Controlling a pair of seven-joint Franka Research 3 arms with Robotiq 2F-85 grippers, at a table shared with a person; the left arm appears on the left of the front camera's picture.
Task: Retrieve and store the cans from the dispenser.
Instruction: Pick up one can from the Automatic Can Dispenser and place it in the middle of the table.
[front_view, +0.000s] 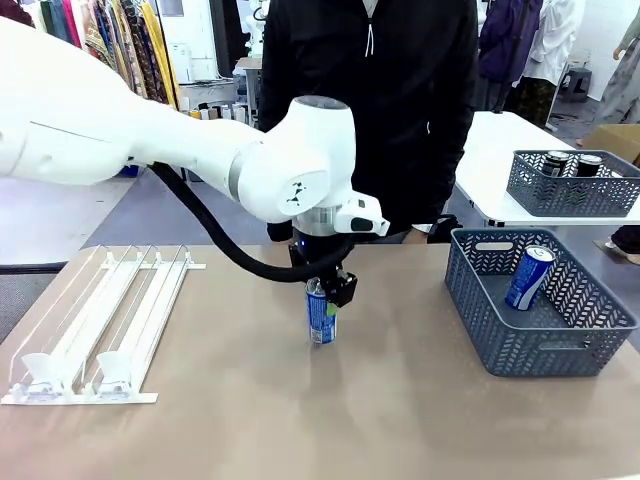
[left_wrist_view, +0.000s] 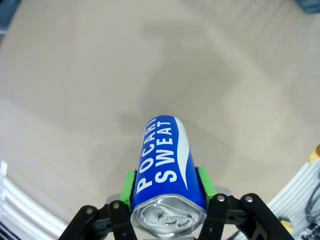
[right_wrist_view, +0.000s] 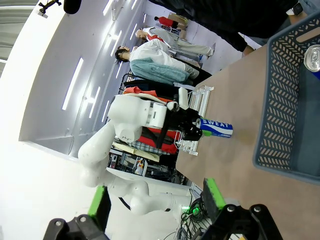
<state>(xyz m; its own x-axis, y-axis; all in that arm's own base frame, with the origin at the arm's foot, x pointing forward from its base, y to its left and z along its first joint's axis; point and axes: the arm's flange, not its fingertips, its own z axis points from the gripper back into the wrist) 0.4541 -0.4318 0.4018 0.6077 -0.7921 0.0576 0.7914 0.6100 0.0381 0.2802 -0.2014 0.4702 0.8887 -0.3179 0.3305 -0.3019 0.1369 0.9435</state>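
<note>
My left gripper (front_view: 323, 291) is shut on the top of a blue Pocari Sweat can (front_view: 322, 318), held upright at mid-table, at or just above the surface. In the left wrist view its green pads (left_wrist_view: 130, 186) press both sides of the can (left_wrist_view: 162, 165). The white dispenser (front_view: 100, 320) lies at the left with no can in its lanes. Another blue can (front_view: 530, 277) leans inside the grey basket (front_view: 590, 340) at the right. My right gripper (right_wrist_view: 156, 200) is open with nothing between its fingers, looking across at the held can (right_wrist_view: 216, 128) and the basket (right_wrist_view: 277, 100).
A person in a black jacket (front_view: 370, 100) stands at the far edge, right behind my left arm. On a white side table at the far right, a second grey basket (front_view: 570, 195) holds two black cans (front_view: 556, 162). Bare tabletop lies between the held can and the near basket.
</note>
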